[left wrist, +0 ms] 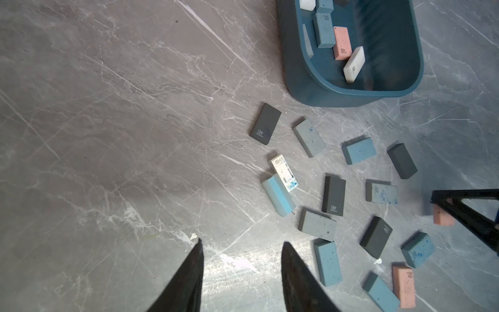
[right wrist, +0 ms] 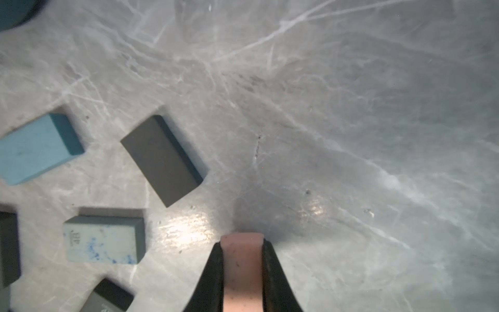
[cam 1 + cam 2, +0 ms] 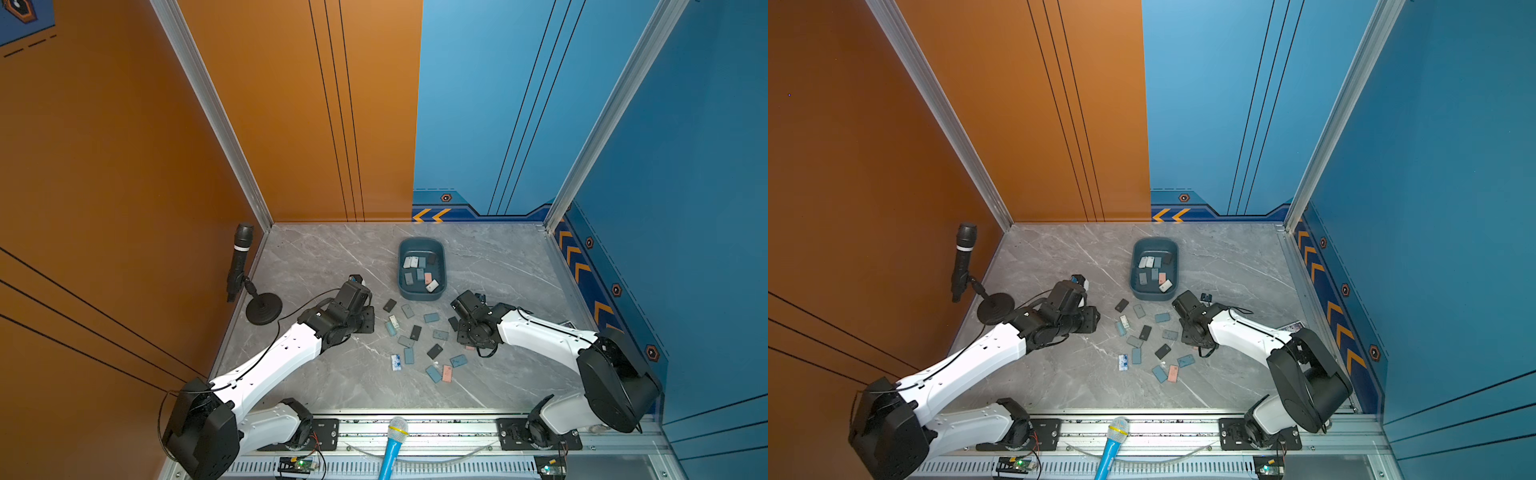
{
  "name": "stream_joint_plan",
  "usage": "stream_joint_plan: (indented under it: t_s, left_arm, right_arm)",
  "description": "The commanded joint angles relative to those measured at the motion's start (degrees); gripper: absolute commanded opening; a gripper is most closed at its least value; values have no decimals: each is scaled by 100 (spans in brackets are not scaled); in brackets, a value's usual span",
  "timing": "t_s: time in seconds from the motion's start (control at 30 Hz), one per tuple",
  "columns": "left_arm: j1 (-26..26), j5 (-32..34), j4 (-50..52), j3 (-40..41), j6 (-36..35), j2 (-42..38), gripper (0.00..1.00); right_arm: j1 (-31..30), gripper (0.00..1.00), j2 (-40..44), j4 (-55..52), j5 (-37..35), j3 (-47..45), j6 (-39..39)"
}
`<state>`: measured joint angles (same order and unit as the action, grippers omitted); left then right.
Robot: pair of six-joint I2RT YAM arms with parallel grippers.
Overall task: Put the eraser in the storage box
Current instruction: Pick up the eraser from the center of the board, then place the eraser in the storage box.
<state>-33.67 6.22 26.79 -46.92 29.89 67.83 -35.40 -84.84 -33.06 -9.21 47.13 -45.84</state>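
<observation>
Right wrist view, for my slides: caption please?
Right gripper shut on a pink eraser; a dark eraser lies nearby.

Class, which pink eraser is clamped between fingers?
The pink eraser in the right gripper; the others lie free: one in the storage box, one on the table.

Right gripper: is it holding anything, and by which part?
Right gripper pinches a pink eraser across opposite sides, its end just past the tips.

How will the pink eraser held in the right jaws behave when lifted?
The pink eraser looks pinched in where the jaws press it, so it is probably soft and grippy, unlikely to slip. As a small flat-sided block it is likely light and should land flat in the storage box, not roll.
</observation>
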Motion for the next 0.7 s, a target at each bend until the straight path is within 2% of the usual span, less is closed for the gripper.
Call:
stream_joint_plan:
  t_s: [0.0,0.3,0.5,0.67]
  left_arm:
    - [71,-24,100,53,-3,-10,48]
    - [106,-89,99,-30,42,160,48]
    - [127,-79,144,-59,105,282,47]
    - [166,31,350,-129,150,361,47]
  right_arm:
    - [83,15,152,-388,-20,336,241]
    - [443,15,-401,-784,102,1786,982]
    - [620,15,-1432,-984,408,3325,1440]
    - [632,15,-2643,-1314,697,4878,1731]
